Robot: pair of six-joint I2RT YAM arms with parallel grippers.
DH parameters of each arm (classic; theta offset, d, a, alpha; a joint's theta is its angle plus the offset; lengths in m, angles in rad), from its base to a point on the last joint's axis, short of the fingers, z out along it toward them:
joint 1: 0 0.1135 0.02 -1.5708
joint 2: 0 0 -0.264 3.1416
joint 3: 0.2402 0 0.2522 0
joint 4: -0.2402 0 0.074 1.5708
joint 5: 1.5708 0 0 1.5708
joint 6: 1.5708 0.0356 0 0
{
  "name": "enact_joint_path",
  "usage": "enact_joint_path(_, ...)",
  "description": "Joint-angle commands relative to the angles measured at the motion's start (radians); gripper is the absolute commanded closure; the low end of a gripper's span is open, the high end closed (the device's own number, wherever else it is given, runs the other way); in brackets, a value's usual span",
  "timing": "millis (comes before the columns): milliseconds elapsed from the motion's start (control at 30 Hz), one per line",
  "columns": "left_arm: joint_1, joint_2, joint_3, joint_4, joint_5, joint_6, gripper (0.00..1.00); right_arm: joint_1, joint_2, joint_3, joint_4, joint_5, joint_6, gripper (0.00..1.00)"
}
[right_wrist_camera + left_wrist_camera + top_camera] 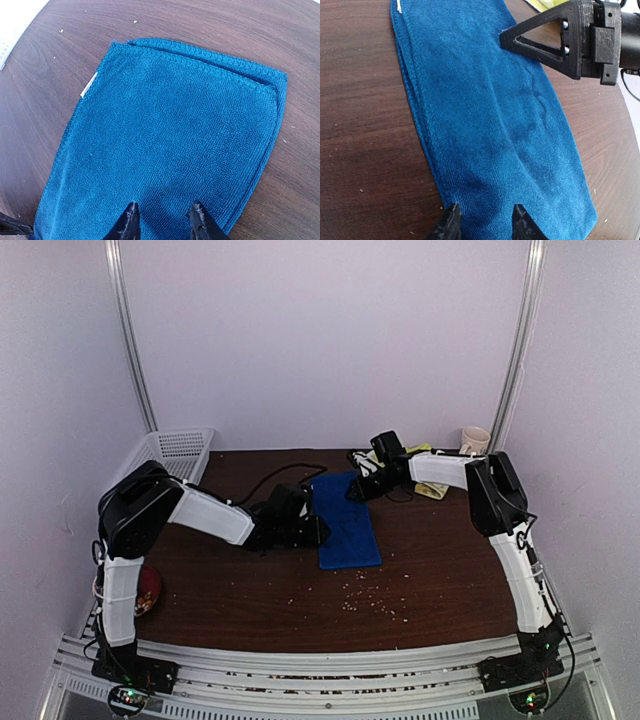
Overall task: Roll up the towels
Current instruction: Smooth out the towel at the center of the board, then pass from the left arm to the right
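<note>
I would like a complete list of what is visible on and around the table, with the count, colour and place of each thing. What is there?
blue towel: one, royal blue, folded into a long strip, lying flat at the table's centre
yellow-green towel: one, yellow-green, far right, partly hidden behind the right arm
mug: one, cream, far right corner
basket: one, white, perforated, far left corner
red round thing: one, red, near left edge, partly hidden by the left arm
crumbs: many, pale, scattered in front of the blue towel
table: one, dark brown wood
left gripper: one, black, jaws apart, at the blue towel's left side
right gripper: one, black, jaws apart, at its far end
</note>
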Motion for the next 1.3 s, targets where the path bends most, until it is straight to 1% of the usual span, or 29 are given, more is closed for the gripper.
enact_joint_path(0, -0.004, -0.043, -0.023, -0.003, -0.006, 0.021, 0.64, -0.006, 0.031, 0.024, -0.061, 0.05, -0.029, 0.63)
enact_joint_path(133, -0.004, -0.107, -0.055, 0.007, -0.039, 0.058, 0.61, -0.007, -0.013, 0.038, -0.096, 0.007, -0.071, 0.59)
enact_joint_path(233, -0.004, -0.182, -0.05, -0.034, -0.1, 0.133, 0.54, -0.008, -0.081, 0.038, -0.109, 0.0, -0.116, 0.55)
enact_joint_path(333, -0.004, -0.264, -0.041, -0.086, -0.145, 0.256, 0.41, -0.007, -0.156, 0.038, -0.147, -0.001, -0.19, 0.5)
enact_joint_path(400, -0.004, -0.319, -0.041, -0.13, -0.173, 0.353, 0.26, -0.007, -0.218, 0.025, -0.178, 0.015, -0.257, 0.47)
enact_joint_path(433, -0.006, -0.348, -0.045, -0.151, -0.186, 0.405, 0.21, -0.007, -0.255, 0.002, -0.197, 0.026, -0.301, 0.45)
enact_joint_path(500, -0.005, -0.408, -0.069, -0.174, -0.201, 0.517, 0.06, -0.007, -0.335, -0.072, -0.217, 0.049, -0.399, 0.41)
enact_joint_path(533, -0.007, -0.448, -0.087, -0.177, -0.211, 0.576, 0.03, -0.007, -0.38, -0.121, -0.214, 0.063, -0.446, 0.38)
enact_joint_path(567, -0.007, -0.475, -0.106, -0.178, -0.216, 0.636, 0.02, -0.007, -0.43, -0.179, -0.206, 0.078, -0.495, 0.36)
enact_joint_path(667, -0.008, -0.549, -0.179, -0.132, -0.166, 0.837, 0.02, -0.009, -0.588, -0.375, -0.128, 0.113, -0.609, 0.28)
enact_joint_path(700, -0.01, -0.565, -0.202, -0.114, -0.136, 0.929, 0.02, -0.009, -0.657, -0.472, -0.086, 0.122, -0.643, 0.21)
enact_joint_path(733, -0.01, -0.577, -0.225, -0.093, -0.124, 0.973, 0.02, -0.01, -0.706, -0.539, -0.047, 0.124, -0.672, 0.07)
enact_joint_path(767, -0.011, -0.584, -0.242, -0.079, -0.116, 1.047, 0.02, -0.01, -0.753, -0.607, -0.012, 0.118, -0.712, 0.01)
enact_joint_path(800, -0.013, -0.584, -0.256, -0.063, -0.103, 1.082, 0.02, -0.01, -0.797, -0.672, 0.028, 0.122, -0.732, 0.0)
enact_joint_path(833, -0.014, -0.582, -0.271, -0.041, -0.09, 1.148, 0.02, -0.008, -0.84, -0.732, 0.076, 0.131, -0.74, 0.0)
enact_joint_path(900, -0.017, -0.565, -0.295, -0.012, -0.046, 1.245, 0.02, -0.01, -0.906, -0.824, 0.14, 0.134, -0.765, 0.0)
enact_joint_path(1000, -0.031, -0.517, -0.32, 0.022, -0.004, 1.381, 0.02, -0.011, -0.984, -0.928, 0.193, 0.152, -0.81, 0.0)
enact_joint_path(1100, -0.046, -0.466, -0.344, 0.049, 0.028, 1.526, 0.03, -0.013, -1.039, -1.016, 0.248, 0.132, -0.88, 0.0)
enact_joint_path(1167, -0.059, -0.427, -0.351, 0.072, 0.031, 1.589, 0.03, -0.013, -1.063, -1.081, 0.3, 0.097, -0.911, 0.0)
enact_joint_path(1267, -0.089, -0.375, -0.353, 0.103, 0.044, 1.647, 0.03, -0.013, -1.065, -1.133, 0.361, 0.063, -0.941, 0.01)
